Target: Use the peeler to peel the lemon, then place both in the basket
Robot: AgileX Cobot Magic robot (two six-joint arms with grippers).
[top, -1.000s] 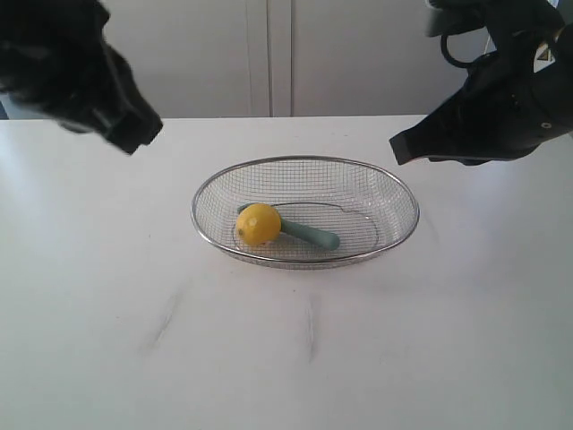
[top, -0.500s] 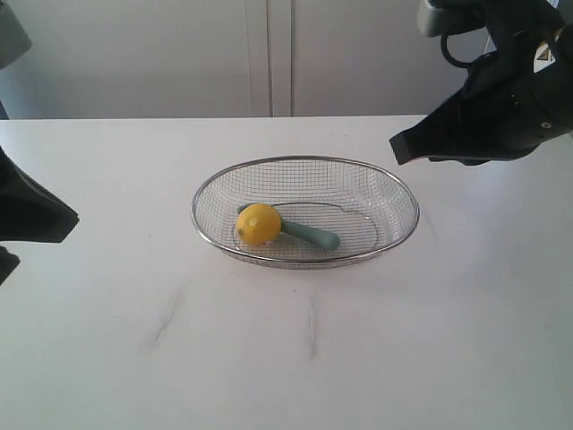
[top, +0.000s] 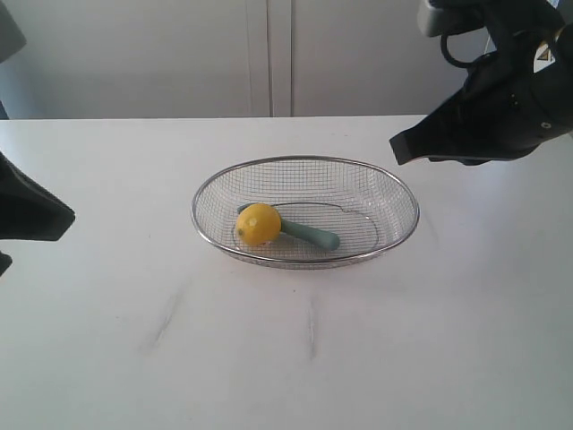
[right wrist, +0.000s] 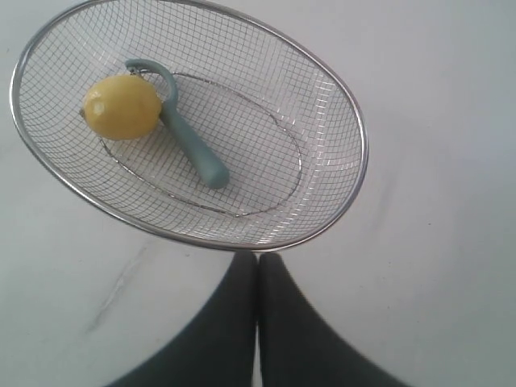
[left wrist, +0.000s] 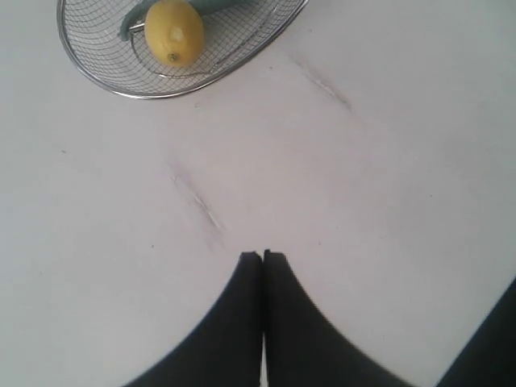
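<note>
Right wrist view: right jaws pinched shut on nothing; just beyond them the basket [right wrist: 355, 129], lemon [right wrist: 122, 106] touching the peeler [right wrist: 189, 145] inside; left jaws shut too, that arm [top: 31, 215] just swung down and away from the basket; task looks basically done imo

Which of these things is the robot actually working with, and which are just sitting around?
Part of the job:
- lemon
- peeler, lying beside the lemon
- basket, holding both

Just there:
- white table
- cupboard doors behind the table
</note>
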